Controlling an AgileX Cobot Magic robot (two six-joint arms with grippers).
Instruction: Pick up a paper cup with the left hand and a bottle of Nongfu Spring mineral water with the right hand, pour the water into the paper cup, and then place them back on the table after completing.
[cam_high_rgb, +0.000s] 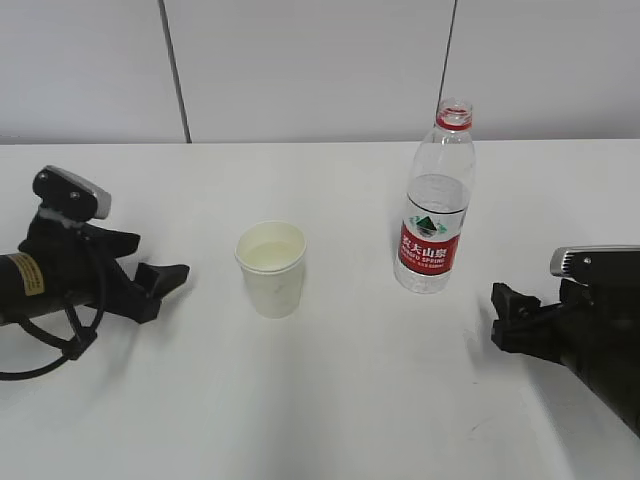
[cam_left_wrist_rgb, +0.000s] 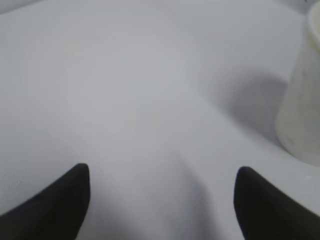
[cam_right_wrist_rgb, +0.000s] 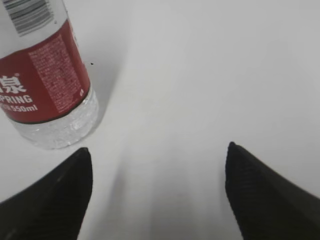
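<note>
Paper cup (cam_high_rgb: 271, 267) upright on white table (cam_high_rgb: 330, 400), centre-left, nothing touching it; pale liquid visible inside, level approx. near top, exact fill not readable. Bottle (cam_high_rgb: 436, 213) upright to right of cup, well apart from it, cap off, red neck ring showing, red label w/ white text; clear water (cam_high_rgb: 432, 276) up to near bottle's shoulder. Left hand (cam_high_rgb: 170, 281) low at table's left side, tips toward cup, near but not touching. Left wrist view: 2 fingers (cam_left_wrist_rgb: 55, 205) spread wide, bare table between, nothing held; cup wall (cam_left_wrist_rgb: 302, 105) at right edge, outside the gap. Right hand (cam_high_rgb: 500, 312) low at table's right side, below-right of bottle, apart from it. Right wrist view: 2 fingers (cam_right_wrist_rgb: 265, 192) wide apart, nothing held; bottle base (cam_right_wrist_rgb: 47, 85) off to upper left, beyond left finger, not between them. Obstructions: none between either hand and its item. Surroundings: pale wall panels (cam_high_rgb: 310, 65) w/ 2 dark vertical seams behind table; black cable (cam_high_rgb: 60, 345) looping under left arm.
</note>
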